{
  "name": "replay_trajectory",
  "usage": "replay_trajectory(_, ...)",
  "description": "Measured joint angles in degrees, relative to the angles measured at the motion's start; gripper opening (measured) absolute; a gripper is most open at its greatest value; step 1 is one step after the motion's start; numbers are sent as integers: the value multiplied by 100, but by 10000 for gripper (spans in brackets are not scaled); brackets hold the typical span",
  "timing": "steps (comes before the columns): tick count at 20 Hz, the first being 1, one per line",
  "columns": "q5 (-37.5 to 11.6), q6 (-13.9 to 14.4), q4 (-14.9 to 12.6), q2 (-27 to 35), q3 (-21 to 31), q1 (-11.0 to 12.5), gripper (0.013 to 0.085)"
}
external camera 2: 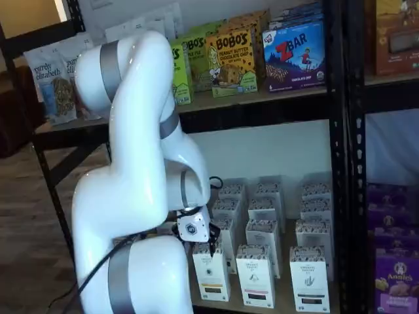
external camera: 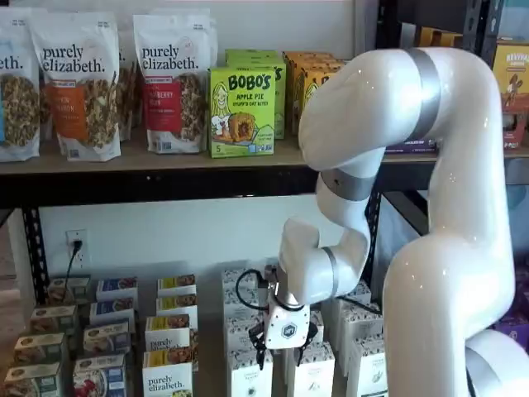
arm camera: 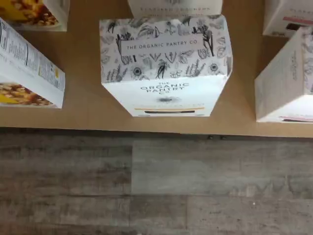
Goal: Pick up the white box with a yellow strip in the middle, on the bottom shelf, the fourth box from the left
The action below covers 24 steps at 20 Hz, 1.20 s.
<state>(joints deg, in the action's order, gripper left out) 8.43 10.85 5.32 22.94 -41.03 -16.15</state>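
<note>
The white box (arm camera: 166, 68) stands at the front edge of the bottom shelf (arm camera: 88, 105), centred under the wrist camera, its speckled top reading "The Organic Pantry Co" and a thin yellow band low on its front face. A shelf view shows the same carton (external camera 2: 211, 271) at the front of its column, with a pink-banded box (external camera 2: 256, 275) just beside it and more like cartons behind. The tool (external camera: 281, 354) hangs right above the front-row box tops, its two black fingers showing with a plain gap between them, spread wide and holding nothing. The step in hand looks like the final lining-up before the descent. To do it well, keep the fingers straddling the narrow sides of the carton, one in each gap between it and its neighbours, and come straight down so neither finger lands on the speckled top or nudges the pink-banded box. The gaps on both sides look modest in the wrist view, so any sideways drift would likely tip a neighbour. Go deep enough for the pads to bear on the flat side walls below the folded top, then close evenly; a tall light carton will probably swing if pinched only near its top edge. Lift straight up until clear of the row.
</note>
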Motion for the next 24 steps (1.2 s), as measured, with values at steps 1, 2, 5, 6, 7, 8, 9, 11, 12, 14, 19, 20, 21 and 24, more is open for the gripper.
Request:
replay_trajectory(1,-50,-14,25,72,-49,-14,850)
replay_trajectory(2,-84,8,7,126,-90,-20,850)
replay_trajectory(5,-148,382,-408,313,-253,20,850)
replay_trajectory(6,-160,486,-528,365,-301,34,850)
replay_trajectory(7,-177,593,-655,411,-341,51,850)
replay_trajectory(8,-194,698,-778,460,-386,67,850)
replay_trajectory(9,-200,850,-955,515,-442,93,850)
replay_trajectory(11,-228,884,-1006,600,-521,104,850)
replay_trajectory(12,-251,873,-999,647,-564,107,850)
replay_trajectory(14,-282,892,-1032,730,-653,120,850)
replay_trajectory(19,-287,768,-898,958,-929,107,850)
replay_trajectory(20,-266,744,-867,1006,-995,99,850)
replay_trajectory(21,-251,688,-799,1058,-1066,87,850)
replay_trajectory(24,-178,604,-699,1211,-1294,73,850)
